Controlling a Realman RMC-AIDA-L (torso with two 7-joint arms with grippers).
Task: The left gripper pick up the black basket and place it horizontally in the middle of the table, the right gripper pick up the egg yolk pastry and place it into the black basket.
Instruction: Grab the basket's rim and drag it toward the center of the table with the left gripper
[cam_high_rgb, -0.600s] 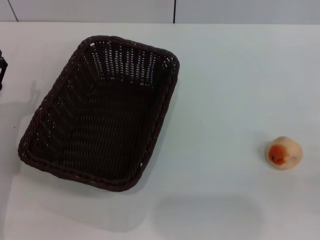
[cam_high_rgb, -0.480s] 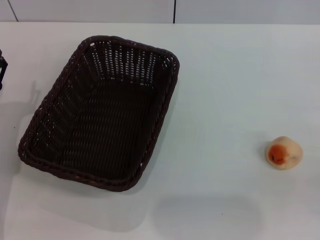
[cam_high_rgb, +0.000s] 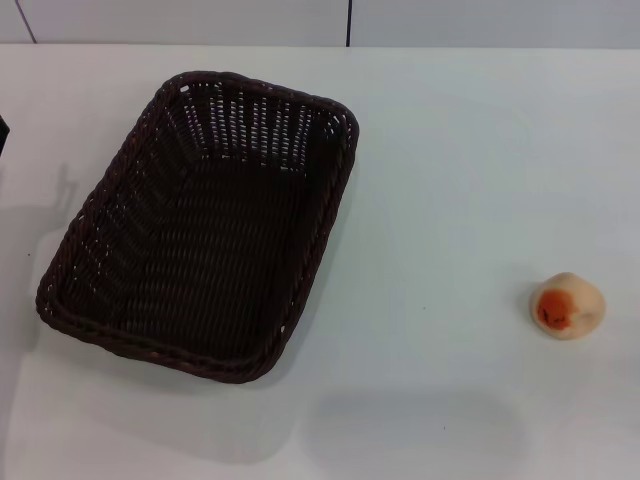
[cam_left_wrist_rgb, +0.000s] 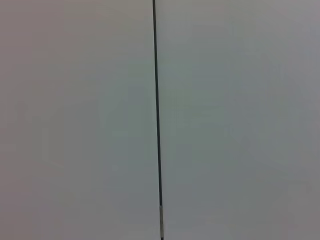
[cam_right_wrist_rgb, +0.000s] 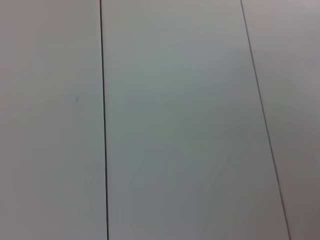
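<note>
The black basket (cam_high_rgb: 205, 225) is lying lengthwise, left of centre, nearer the left gripper (cam_high_rgb: 2, 135), which is sitting at the table's (cam_high_rgb: 450, 180) left edge; its jaw state cannot be told.

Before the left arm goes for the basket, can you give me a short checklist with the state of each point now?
1. Basket empty: ok.
2. Basket upright on the table, rim free all around: ok.
3. Basket horizontal in the middle: not ok, it lies angled on the left side.
4. Pastry far from the basket, on the right side: ok.
5. Left tool position: only a dark sliver at the left edge of the head view; open or shut: cannot tell.
6. Right tool ready: cannot tell, not in any view.
</note>
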